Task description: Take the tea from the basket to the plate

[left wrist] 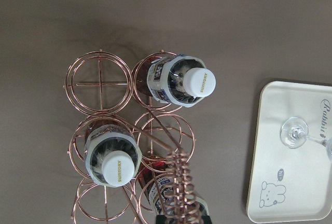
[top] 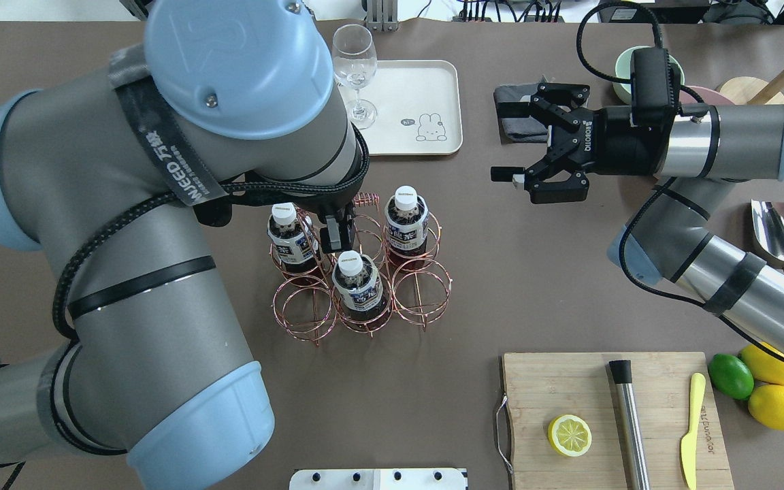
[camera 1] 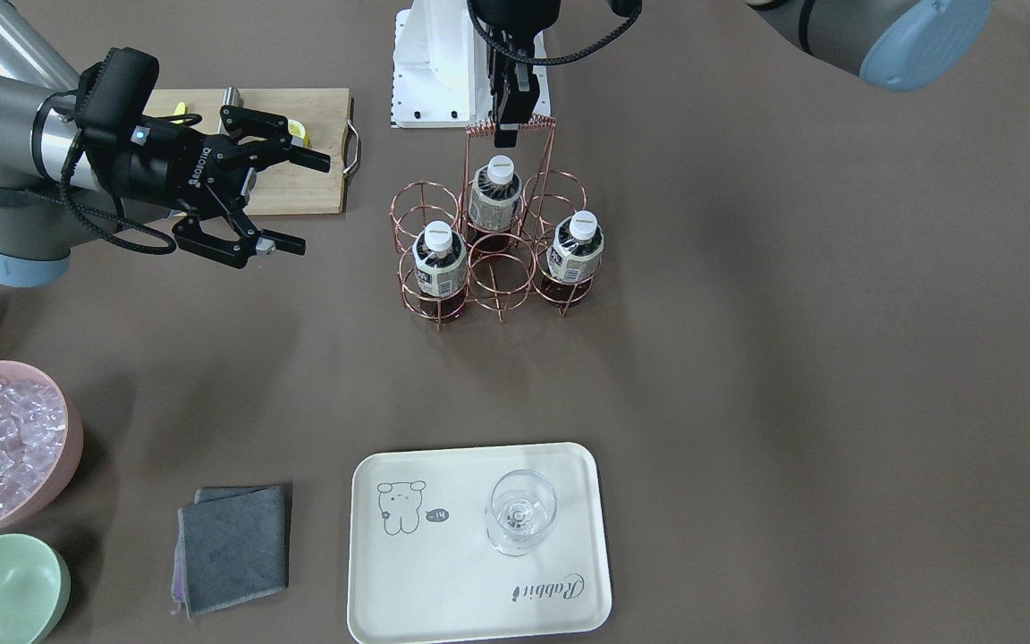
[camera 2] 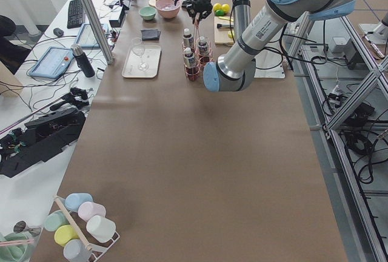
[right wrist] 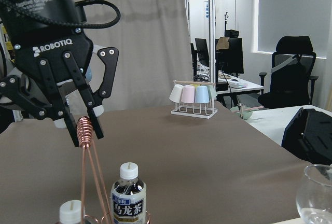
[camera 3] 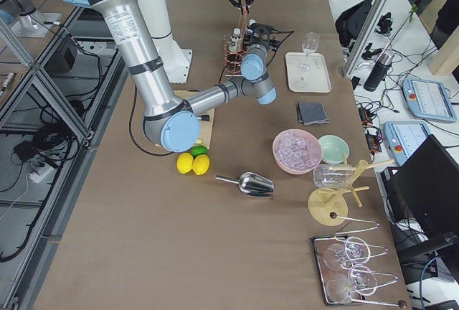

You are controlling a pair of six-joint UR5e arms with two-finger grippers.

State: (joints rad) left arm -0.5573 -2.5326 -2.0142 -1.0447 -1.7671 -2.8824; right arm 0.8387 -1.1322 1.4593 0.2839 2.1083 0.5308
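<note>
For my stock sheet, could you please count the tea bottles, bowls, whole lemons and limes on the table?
Tea bottles: 3
Bowls: 2
Whole lemons: 2
Limes: 1
Total: 8

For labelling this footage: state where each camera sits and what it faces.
Front: across the table, facing the robot, steeply down; right gripper open at view's left, basket centre, tray near.
Overhead: behind the shoulders, looking forward-down; left arm fills view's left.
Left side: table's left end, along it; left arm nearest.
Right side: opposite end; right arm nearest.
Left wrist: straight down onto bottles.
Right wrist: level, at left gripper on the basket's handle.
Shared: the basket shows in all six.
</note>
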